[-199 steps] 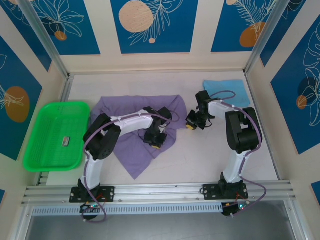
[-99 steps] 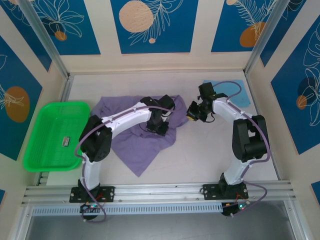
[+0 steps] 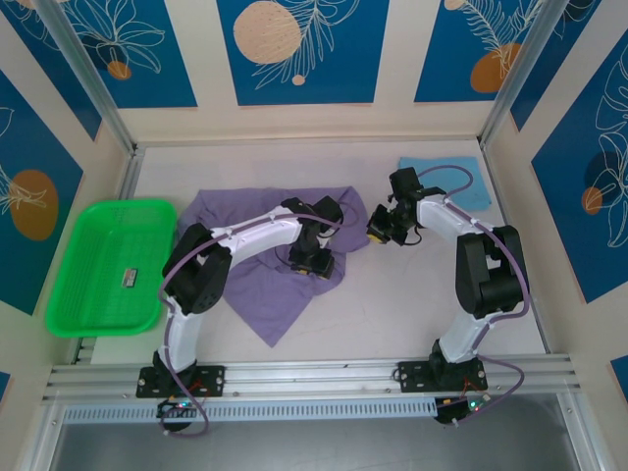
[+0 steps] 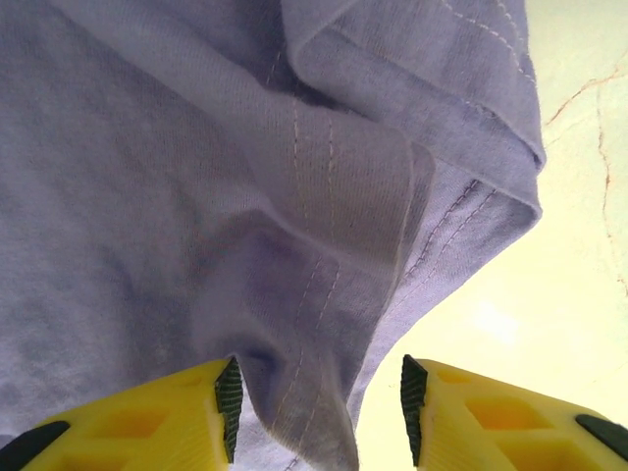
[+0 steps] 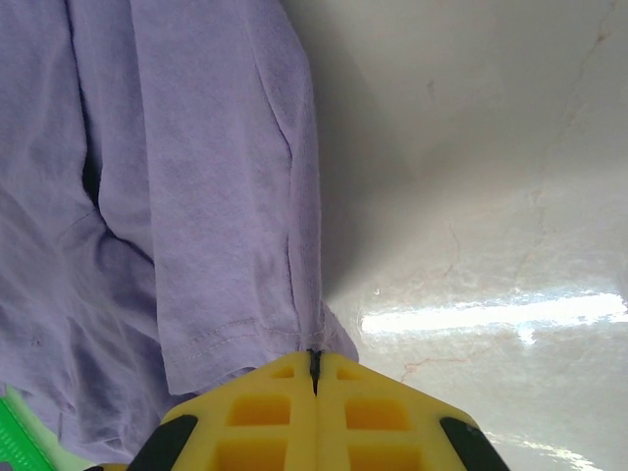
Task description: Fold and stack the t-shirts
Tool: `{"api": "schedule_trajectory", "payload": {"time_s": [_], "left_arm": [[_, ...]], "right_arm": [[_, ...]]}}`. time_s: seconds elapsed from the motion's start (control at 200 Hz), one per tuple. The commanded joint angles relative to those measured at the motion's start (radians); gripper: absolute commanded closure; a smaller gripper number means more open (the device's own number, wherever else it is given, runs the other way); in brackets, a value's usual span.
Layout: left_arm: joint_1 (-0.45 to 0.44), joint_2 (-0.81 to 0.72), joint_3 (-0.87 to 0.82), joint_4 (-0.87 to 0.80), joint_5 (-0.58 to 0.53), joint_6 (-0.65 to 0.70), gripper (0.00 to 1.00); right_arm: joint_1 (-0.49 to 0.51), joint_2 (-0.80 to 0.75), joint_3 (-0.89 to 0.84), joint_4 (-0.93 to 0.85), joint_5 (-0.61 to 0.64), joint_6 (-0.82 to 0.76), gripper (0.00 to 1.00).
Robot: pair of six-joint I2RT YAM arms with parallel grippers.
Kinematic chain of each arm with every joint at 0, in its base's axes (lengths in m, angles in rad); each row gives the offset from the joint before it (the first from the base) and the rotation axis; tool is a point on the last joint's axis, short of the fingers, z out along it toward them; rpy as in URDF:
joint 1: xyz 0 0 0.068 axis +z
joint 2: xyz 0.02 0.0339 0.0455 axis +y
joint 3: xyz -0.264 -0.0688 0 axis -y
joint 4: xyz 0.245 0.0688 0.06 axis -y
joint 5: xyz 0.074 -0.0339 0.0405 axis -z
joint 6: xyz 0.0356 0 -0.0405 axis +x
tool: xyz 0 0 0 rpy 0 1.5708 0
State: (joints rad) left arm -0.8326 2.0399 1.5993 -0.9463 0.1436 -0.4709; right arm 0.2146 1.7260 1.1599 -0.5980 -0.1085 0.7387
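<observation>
The lavender-purple t-shirt point(image 3: 257, 285) lies crumpled left of the table's centre. My left gripper point(image 3: 316, 263) hovers over its right part. In the left wrist view this left gripper point(image 4: 319, 397) stands open, with a raised ridge of the purple t-shirt point(image 4: 196, 196) loose between the pads, close to the left one. My right gripper point(image 3: 380, 230) sits at the shirt's right edge. In the right wrist view the right gripper point(image 5: 314, 359) is shut on the hem of the purple t-shirt point(image 5: 196, 196). The light blue t-shirt point(image 3: 446, 177) lies folded at the back right.
A bright green tray point(image 3: 103, 221) stands at the table's left edge with a small dark item point(image 3: 128, 279) in it. Bare tabletop point(image 3: 392, 304) lies in front of the right gripper. Side walls and an aluminium rail point(image 3: 314, 373) bound the space.
My left gripper has gone from shut to open and let the purple cloth go, shifting slightly over the shirt. My right gripper stayed shut and drew the shirt's right edge a little toward the back.
</observation>
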Motion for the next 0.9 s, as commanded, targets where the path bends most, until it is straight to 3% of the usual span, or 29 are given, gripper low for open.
{"api": "schedule_trajectory", "payload": {"time_s": [0.0, 0.125, 0.25, 0.36, 0.58, 0.745, 0.895], "left_arm": [[0.000, 0.018, 0.017, -0.005, 0.023, 0.003, 0.54], [0.000, 0.014, 0.014, -0.005, 0.025, 0.006, 0.70], [0.001, 0.006, 0.015, -0.008, 0.022, 0.008, 0.93], [0.000, 0.001, 0.019, -0.011, 0.019, 0.011, 1.00], [0.010, -0.058, 0.087, -0.042, -0.023, 0.030, 1.00], [0.074, -0.219, 0.316, -0.081, -0.162, 0.085, 1.00], [0.112, -0.386, 0.514, 0.066, -0.327, 0.217, 1.00]], "right_arm": [[-0.004, -0.009, -0.011, -0.014, -0.011, -0.010, 1.00], [-0.006, -0.007, -0.012, -0.015, -0.011, -0.010, 1.00], [-0.007, -0.013, -0.007, -0.020, -0.007, -0.009, 1.00], [-0.010, -0.024, -0.002, -0.021, 0.000, -0.009, 1.00], [-0.016, -0.080, 0.050, -0.052, 0.001, -0.020, 1.00], [-0.054, -0.249, 0.139, -0.055, 0.013, -0.041, 1.00], [-0.100, -0.391, 0.282, -0.053, 0.031, -0.083, 1.00]]}}
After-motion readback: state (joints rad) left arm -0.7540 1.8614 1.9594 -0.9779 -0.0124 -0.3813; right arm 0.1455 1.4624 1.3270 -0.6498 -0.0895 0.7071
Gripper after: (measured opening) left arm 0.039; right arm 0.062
